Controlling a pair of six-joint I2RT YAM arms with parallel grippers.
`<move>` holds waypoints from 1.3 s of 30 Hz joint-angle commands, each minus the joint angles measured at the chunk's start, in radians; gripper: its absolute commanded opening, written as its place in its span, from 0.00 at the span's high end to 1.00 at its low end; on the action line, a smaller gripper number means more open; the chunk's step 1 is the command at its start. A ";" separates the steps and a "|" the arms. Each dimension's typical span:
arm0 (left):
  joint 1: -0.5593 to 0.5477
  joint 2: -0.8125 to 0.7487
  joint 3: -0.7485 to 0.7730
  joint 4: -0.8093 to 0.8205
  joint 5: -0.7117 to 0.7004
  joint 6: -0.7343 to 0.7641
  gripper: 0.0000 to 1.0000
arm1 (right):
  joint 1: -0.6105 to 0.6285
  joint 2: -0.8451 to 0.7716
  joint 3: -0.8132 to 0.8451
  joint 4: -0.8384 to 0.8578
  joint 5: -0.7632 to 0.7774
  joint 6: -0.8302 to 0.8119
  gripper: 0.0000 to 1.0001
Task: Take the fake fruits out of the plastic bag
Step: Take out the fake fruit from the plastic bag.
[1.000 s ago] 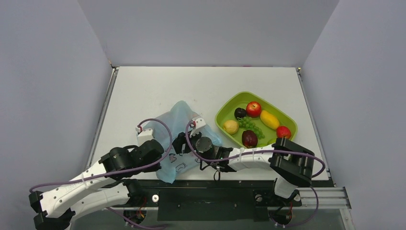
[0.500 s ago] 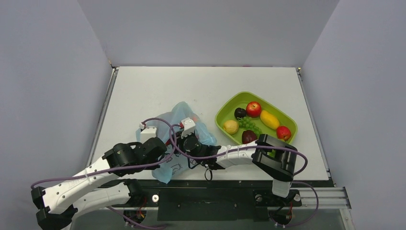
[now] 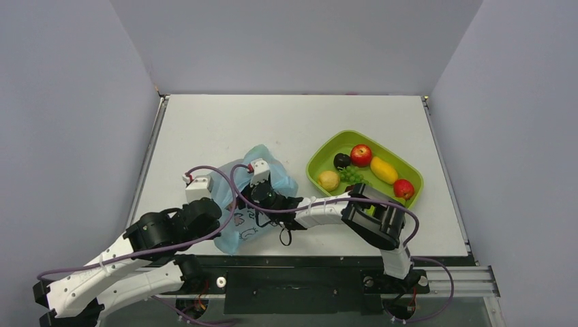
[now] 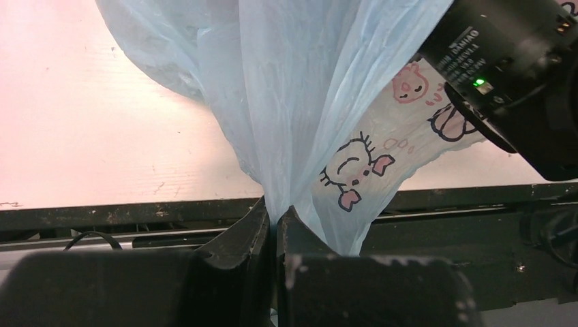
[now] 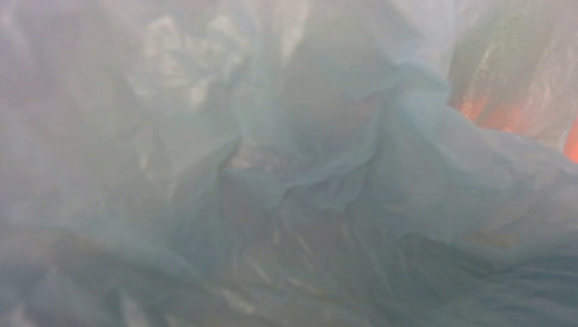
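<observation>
Fake fruits: hidden within plastic bag [image 3: 240, 230] at table [image 3: 204, 129] front; only an orange-red glow [image 5: 508, 112] is seen through film. Bag edge is pinched by fully closed left gripper [image 4: 274, 225], presumably to steady it. Right gripper [image 3: 261, 193] is buried inside; its opening cannot be told.

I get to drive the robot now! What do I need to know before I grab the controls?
Left gripper: shut, pinching a fold of the plastic bag.
Right gripper: buried in the bag. Its camera sees only blue film, so I cannot tell if it is open or shut.
Fake fruits: hidden inside the bag; only an orange-red glow shows through the film.
Done: bag held, right arm reaching in.
Left: grab each fruit and lift it out, probably over to the green tray, which holds other fruit.
</observation>
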 commanded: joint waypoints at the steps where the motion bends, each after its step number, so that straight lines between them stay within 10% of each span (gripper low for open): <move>1: -0.001 -0.005 0.026 0.039 -0.019 -0.012 1.00 | -0.011 0.038 0.071 -0.038 -0.023 0.023 0.38; 31: 0.006 0.074 0.024 0.046 -0.003 0.005 1.00 | -0.015 0.248 0.147 -0.044 0.037 0.030 0.42; 39: 0.008 0.089 0.024 0.045 -0.002 0.006 1.00 | -0.022 0.131 0.083 0.051 0.033 -0.049 0.69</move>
